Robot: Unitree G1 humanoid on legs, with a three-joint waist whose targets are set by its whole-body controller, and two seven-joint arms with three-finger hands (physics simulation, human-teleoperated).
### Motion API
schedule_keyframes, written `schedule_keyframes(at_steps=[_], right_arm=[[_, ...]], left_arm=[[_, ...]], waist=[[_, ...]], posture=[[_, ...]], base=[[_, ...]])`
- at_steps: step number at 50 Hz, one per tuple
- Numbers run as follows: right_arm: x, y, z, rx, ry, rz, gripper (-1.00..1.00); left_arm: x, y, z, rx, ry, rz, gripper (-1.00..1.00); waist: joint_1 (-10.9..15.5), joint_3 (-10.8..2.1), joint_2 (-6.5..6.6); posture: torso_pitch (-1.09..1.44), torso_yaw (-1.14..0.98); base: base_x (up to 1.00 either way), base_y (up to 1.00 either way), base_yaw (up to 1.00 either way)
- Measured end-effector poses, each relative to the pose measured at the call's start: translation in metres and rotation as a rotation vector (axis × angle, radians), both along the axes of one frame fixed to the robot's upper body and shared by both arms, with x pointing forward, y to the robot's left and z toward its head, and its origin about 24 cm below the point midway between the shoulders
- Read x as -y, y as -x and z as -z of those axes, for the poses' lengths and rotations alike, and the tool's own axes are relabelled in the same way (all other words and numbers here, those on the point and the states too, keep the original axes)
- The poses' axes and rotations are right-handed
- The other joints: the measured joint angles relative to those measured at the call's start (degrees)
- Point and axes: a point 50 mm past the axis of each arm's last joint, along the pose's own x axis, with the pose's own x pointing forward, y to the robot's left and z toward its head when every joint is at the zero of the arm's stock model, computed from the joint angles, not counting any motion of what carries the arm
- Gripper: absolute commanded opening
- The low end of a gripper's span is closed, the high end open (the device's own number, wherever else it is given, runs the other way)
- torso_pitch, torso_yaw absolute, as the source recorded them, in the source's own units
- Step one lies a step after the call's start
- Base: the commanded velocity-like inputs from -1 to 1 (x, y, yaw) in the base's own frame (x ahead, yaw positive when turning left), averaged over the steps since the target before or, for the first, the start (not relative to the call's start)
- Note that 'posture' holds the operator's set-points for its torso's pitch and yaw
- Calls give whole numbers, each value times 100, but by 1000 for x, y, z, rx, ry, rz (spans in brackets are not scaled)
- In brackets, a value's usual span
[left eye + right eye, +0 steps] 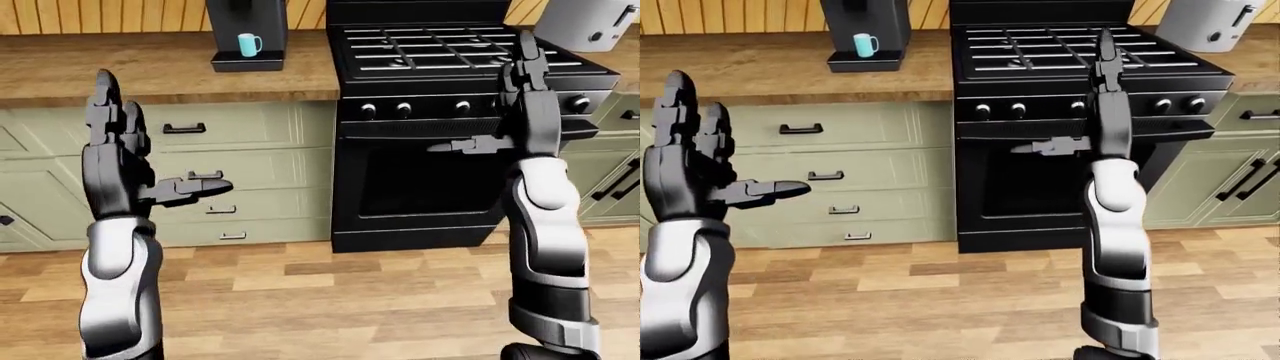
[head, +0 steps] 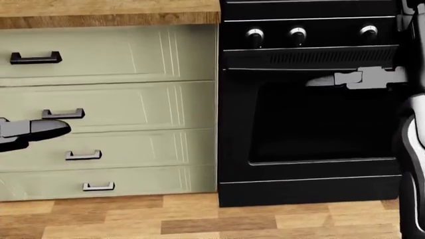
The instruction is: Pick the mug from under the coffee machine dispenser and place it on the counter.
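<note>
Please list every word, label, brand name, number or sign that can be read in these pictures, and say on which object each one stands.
None can be read. The coffee machine, mug, toaster and drawers show no print. The stove knobs show only plain light marks, no numbers.

The mug (image 1: 249, 45) is roofed closely by the coffee machine (image 1: 247, 26), whose body closes off the far side. The counter (image 1: 120, 71) leftward is left bare to its near edge; rightward it is bounded by the stove (image 1: 450, 52).
</note>
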Motion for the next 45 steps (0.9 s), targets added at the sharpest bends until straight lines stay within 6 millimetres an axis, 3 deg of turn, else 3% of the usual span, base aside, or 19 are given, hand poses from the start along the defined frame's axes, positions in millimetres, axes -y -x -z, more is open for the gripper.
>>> schedule_keyframes(at_steps=[15,23,30,34,36,38,40,45], right_arm=[[8,7,-22,38,36,25,100],[15,11,-33,73,37,52,100],[6,8,-31,58,36,7,100],[8,9,-35,68,30,14,100],[13,11,-35,71,25,30,100],[16,10,-32,53,16,46,100],[17,9,-32,47,13,48,100],[15,11,-39,78,23,38,100]], left_arm=[[-14,12,-19,30,-5,-47,100],[-16,17,-31,66,-13,-53,100],[-24,17,-27,40,3,-89,100],[-22,18,-32,64,-3,-77,100],[-19,17,-30,61,2,-61,100],[-17,15,-25,38,6,-49,100],[-18,14,-25,30,7,-51,100],[-19,18,-31,64,-2,-60,100]], waist=[[3,54,19],[-57,24,264],[-35,45,98],[-36,59,-241],[-106,95,-118],[-114,55,-191],[-95,13,-181],[-98,102,213]], posture=[[0,0],[0,0],[0,0],[0,0],[0,0],[0,0],[0,0],[0,0]], base=[[0,1,0],[0,13,0],[0,18,0],[0,22,0],[0,23,0],[0,22,0],[0,21,0],[0,22,0]])
